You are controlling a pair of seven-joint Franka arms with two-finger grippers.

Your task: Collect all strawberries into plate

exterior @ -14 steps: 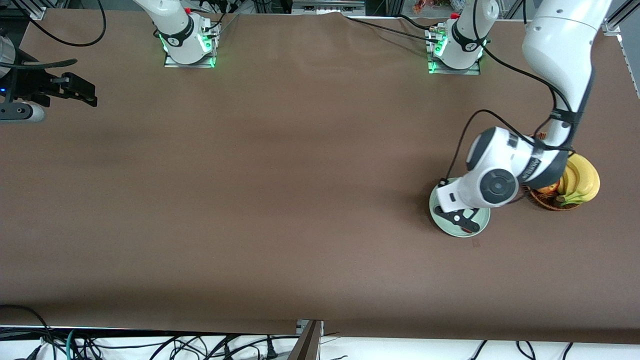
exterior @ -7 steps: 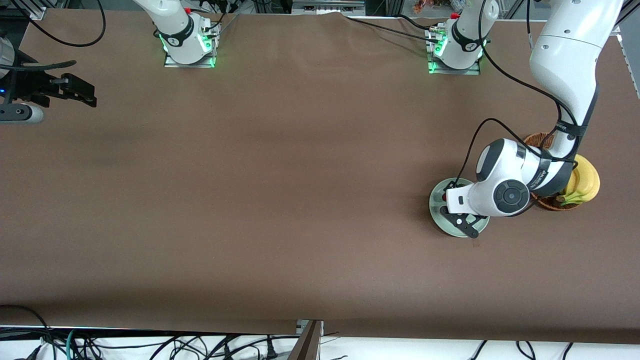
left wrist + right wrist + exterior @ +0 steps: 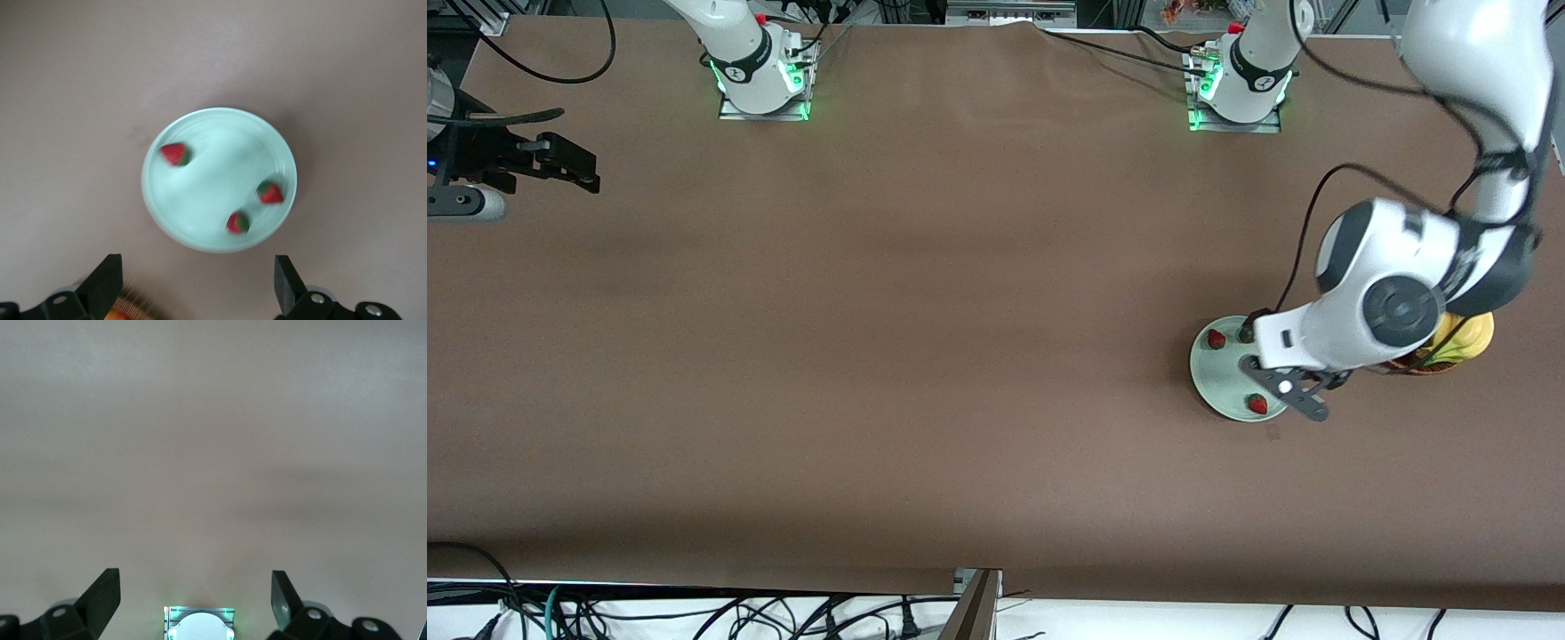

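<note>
Mint-green plate (image 3: 220, 127), round, shallow, raised rim, at the left arm's end of the table (image 3: 925, 293); three tiny red strawberries (image 3: 175, 154) with dark green caps lie in it, apart. Left hand (image 3: 1288, 391) over plate edge, fingers wide apart, empty. Right hand (image 3: 560, 164) waits, fingers spread, empty.

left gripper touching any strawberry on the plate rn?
Apart. The left wrist view shows the left gripper open above the plate, with all three strawberries lying clear of both fingers.
</note>
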